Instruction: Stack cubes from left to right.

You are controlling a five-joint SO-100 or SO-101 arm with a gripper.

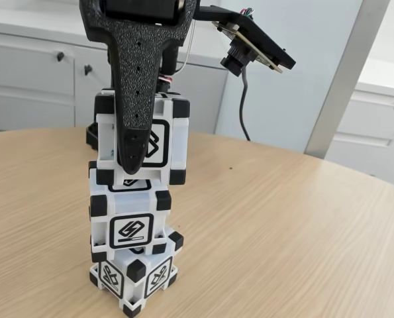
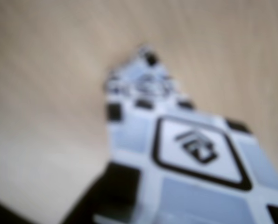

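From my remote seat, the fixed view showed all three cubes in one column near the left of the round wooden counter (image 1: 283, 218). The bottom cube (image 1: 134, 278) sat turned so a corner faced the camera, close to the counter's near edge at the bottom of the picture. The middle cube (image 1: 129, 215) rested on it, roughly square to the camera and not lined up with the one beneath. The top cube (image 1: 167, 142) was just above the middle one, set slightly to the right so its edges overhung a little. The tool (image 1: 132, 162) came down from above, with one black finger (image 1: 136, 99) lying across the front face of the top cube and its tip reaching the cube's lower edge; I saw only that finger, so I could not tell whether the tool was clamped on the cube or standing open. A small camera (image 1: 240, 56) hung on a bracket to the right of the arm. To the right of the stack the counter lay bare and wide, out to its curved far edge; behind stood white cabinets (image 1: 31, 79). The wrist view was blurred, looking down a glyph face of the top cube (image 2: 195, 154) to the lower cubes and the counter (image 2: 45, 93).
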